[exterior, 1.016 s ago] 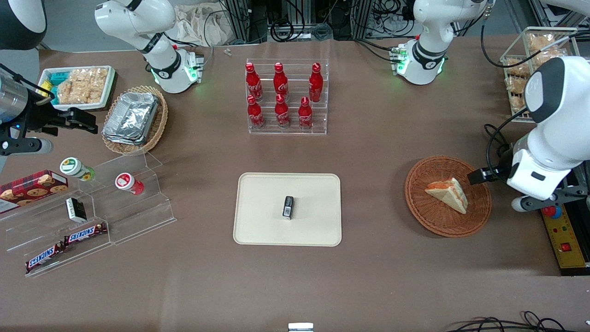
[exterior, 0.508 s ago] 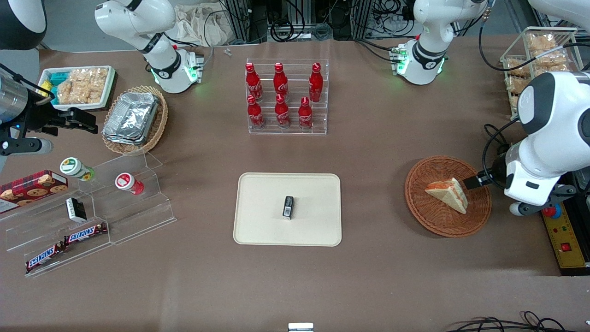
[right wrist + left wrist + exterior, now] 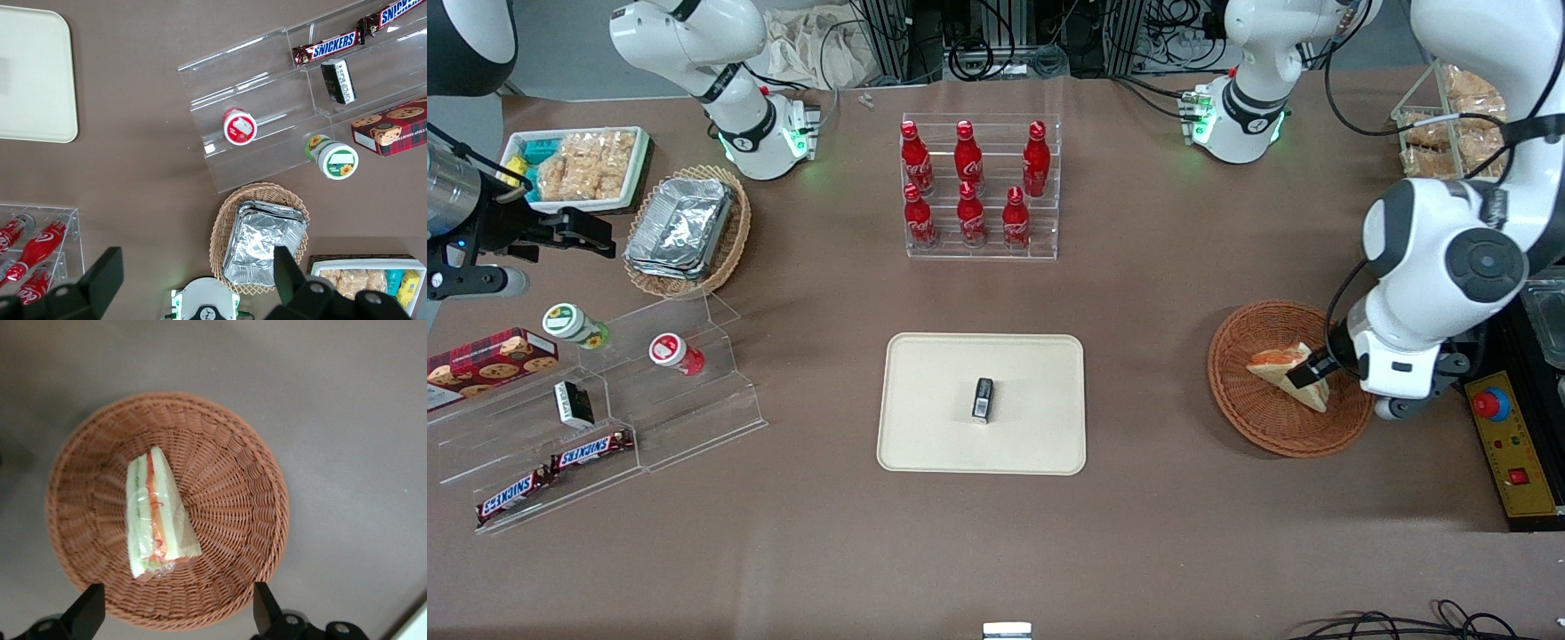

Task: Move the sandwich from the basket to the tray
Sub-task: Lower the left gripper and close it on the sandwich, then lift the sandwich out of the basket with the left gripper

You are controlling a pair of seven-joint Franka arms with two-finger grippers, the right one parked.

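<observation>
The gripper (image 3: 177, 617) is hanging directly above the basket (image 3: 1258, 422), its fingers (image 3: 85, 612) spread wide apart and grasping nothing. The sandwich (image 3: 155, 515) is lying in the basket (image 3: 247, 487) — a wrapped wedge with its orange and green filling edge facing up toward the wrist camera. In the front view the gripper (image 3: 1307, 372) is overlapping the sandwich (image 3: 1272, 363), with one dark fingertip showing above the wedge. The tray (image 3: 934, 436) is sitting on the brown surface (image 3: 1156, 533) well apart from the basket, toward the parked arm's end, and is carrying a small dark packet (image 3: 983, 398) near its middle.
</observation>
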